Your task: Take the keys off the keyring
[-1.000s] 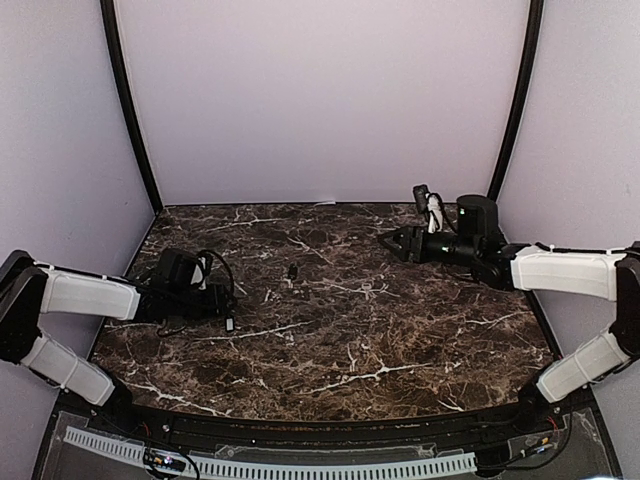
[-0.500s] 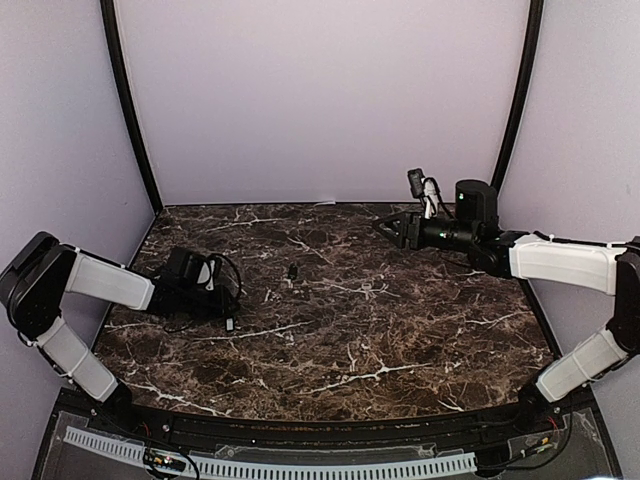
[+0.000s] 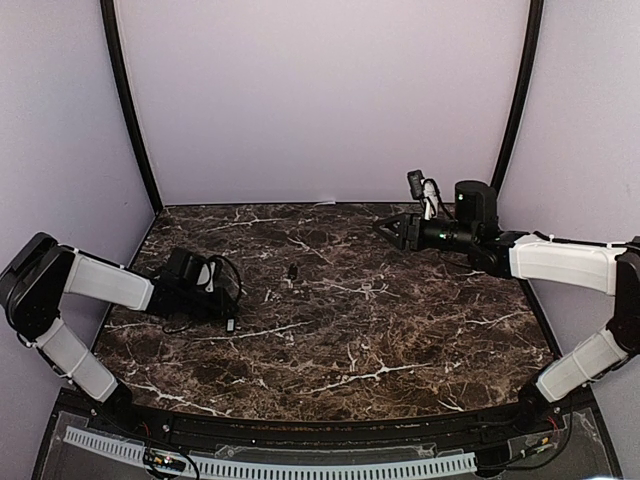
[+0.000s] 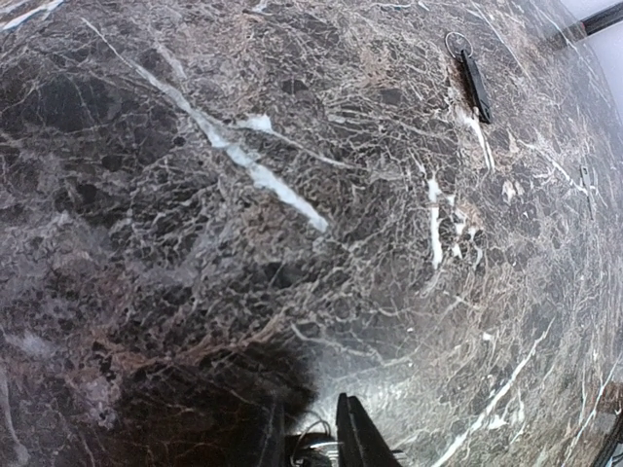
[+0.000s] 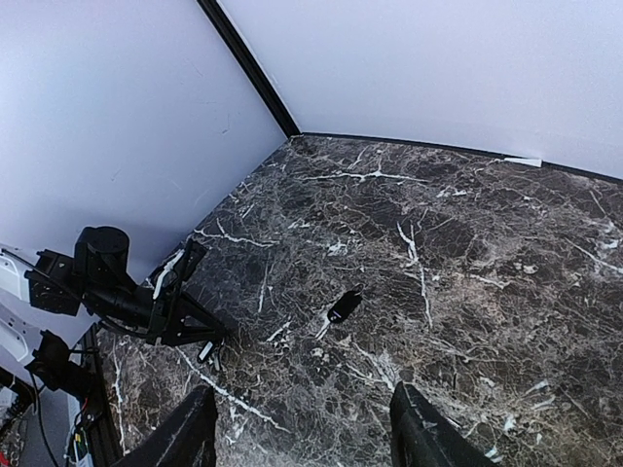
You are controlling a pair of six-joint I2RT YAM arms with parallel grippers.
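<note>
Work on the keyring looks unfinished. Nearest the arm bases, at about 8 o'clock on the marble table [image 3: 400, 340], a small piece [image 3: 230, 323], dark with a pale glint, lies just beside the left gripper [image 4: 313, 436]. It may be a key already freed, but it is too small to tell. Seen from the wrist, the left jaws stand close together with a thin wiry glint low between them. Whether they pinch anything cannot be told. Farther in, just toward 11 o'clock of the table's middle, a dark key [image 4: 475, 83] lies flat, well apart from both grippers. The silvery keyring [image 4: 458, 42] touches its far end and is apparently threaded through it. On that showing, at least this key has yet to come off. Farthest back, at about 1 o'clock, the right gripper [image 3: 388, 230] hangs above the table, pointed toward the key, its jaws wide apart with nothing between them.
</note>
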